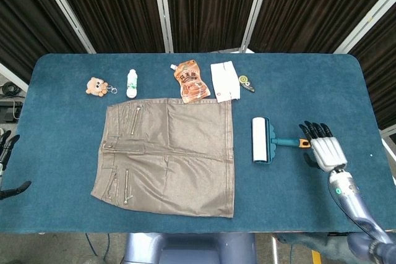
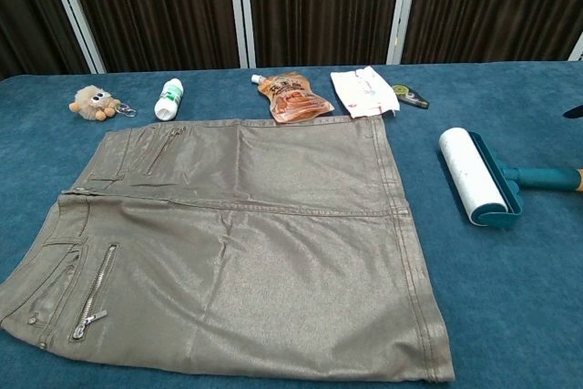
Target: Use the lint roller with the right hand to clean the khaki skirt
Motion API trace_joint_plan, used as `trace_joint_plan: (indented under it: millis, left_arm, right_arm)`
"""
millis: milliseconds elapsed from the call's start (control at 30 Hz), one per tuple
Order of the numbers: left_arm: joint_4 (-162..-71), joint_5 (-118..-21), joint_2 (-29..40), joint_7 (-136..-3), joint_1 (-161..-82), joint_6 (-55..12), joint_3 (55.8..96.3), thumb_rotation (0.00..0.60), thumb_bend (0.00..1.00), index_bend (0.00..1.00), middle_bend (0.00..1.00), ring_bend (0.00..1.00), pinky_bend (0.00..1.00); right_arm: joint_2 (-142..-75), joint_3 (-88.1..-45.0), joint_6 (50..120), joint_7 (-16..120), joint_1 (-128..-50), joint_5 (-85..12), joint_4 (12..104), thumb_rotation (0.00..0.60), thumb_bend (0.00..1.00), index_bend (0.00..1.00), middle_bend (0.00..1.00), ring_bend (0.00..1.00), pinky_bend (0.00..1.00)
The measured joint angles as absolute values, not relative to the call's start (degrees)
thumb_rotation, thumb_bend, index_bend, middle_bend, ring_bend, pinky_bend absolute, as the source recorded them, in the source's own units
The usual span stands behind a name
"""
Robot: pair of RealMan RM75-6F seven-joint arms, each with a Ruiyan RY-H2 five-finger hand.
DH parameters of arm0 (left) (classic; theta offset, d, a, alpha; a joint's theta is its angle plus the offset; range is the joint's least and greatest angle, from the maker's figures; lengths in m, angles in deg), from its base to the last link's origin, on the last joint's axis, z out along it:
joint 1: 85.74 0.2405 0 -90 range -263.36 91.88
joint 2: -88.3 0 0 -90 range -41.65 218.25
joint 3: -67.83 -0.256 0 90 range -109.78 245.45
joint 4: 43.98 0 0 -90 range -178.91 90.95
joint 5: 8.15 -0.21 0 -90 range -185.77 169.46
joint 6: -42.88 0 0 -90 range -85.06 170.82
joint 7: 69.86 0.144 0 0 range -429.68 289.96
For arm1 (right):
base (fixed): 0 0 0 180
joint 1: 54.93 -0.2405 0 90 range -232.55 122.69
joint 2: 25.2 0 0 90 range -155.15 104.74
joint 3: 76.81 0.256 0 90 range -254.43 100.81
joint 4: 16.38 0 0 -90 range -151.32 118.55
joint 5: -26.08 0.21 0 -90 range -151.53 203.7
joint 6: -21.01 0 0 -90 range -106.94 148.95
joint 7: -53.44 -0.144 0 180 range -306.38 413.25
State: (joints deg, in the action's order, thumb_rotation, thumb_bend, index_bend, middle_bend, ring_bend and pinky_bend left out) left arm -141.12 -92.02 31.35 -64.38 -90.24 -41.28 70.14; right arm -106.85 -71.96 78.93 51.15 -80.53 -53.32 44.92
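The khaki skirt [image 1: 168,154] lies flat in the middle of the blue table [image 1: 55,122], waistband to the left; in the chest view the skirt [image 2: 246,243] fills the foreground. The lint roller [image 1: 265,140] lies just right of the skirt, white roll toward it, teal handle with a yellow tip pointing right; the chest view shows the roller [image 2: 478,177] at the right. My right hand [image 1: 323,148] hovers by the handle's yellow end, fingers spread, holding nothing. Only dark fingertips of my left hand [image 1: 6,146] show at the left edge, apart.
Along the back of the skirt stand a plush keychain [image 1: 96,86], a small white bottle [image 1: 131,83], an orange pouch [image 1: 190,81], a white packet [image 1: 225,81] and a small tape dispenser [image 1: 246,83]. Dark curtains hang behind the table.
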Motion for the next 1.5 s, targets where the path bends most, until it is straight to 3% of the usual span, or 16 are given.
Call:
trace_joint_plan:
  millis: [700, 833, 900, 1067, 1133, 1500]
  left_arm:
    - [-140.9, -90.8, 30.8, -63.3, -90.4, -40.8, 70.4, 0.600, 0.00, 0.00, 0.00, 0.00, 0.00]
    - [-140.8, -90.4, 30.8, -63.2, -90.6, -40.4, 70.5, 0.600, 0.00, 0.00, 0.00, 0.00, 0.00]
    - [-140.7, -90.2, 30.7, -63.1, -90.7, -40.3, 70.6, 0.600, 0.00, 0.00, 0.00, 0.00, 0.00]
    - [-140.5, -90.0, 30.4, -62.9, -90.8, -39.9, 70.6, 0.600, 0.00, 0.00, 0.00, 0.00, 0.00]
    - [-140.5, -89.8, 30.4, -62.8, -90.9, -39.7, 70.6, 0.600, 0.00, 0.00, 0.00, 0.00, 0.00]
    - [-140.4, -89.4, 30.3, -62.6, -91.1, -39.2, 70.6, 0.600, 0.00, 0.00, 0.00, 0.00, 0.00]
  right_arm:
    - [-116.3, -72.8, 71.7, 50.2, -86.1, -54.4, 31.0, 0.600, 0.41, 0.08, 0.03, 0.00, 0.00]
    - [-118.0, -72.6, 70.7, 50.2, -86.8, -54.1, 28.5, 0.600, 0.42, 0.13, 0.09, 0.00, 0.00]
    - [-118.6, -72.6, 70.7, 50.0, -86.9, -54.0, 27.6, 0.600, 0.43, 0.17, 0.15, 0.04, 0.02]
    - [-120.2, -72.7, 71.4, 49.5, -87.2, -54.6, 24.3, 0.600, 0.52, 0.34, 0.42, 0.30, 0.29]
    - [-120.8, -72.9, 71.9, 49.0, -87.3, -55.1, 23.1, 0.600, 0.56, 0.38, 0.47, 0.35, 0.32]
    - [-120.4, -74.0, 75.6, 45.5, -87.8, -58.2, 22.3, 0.600, 0.69, 0.44, 0.52, 0.40, 0.39]
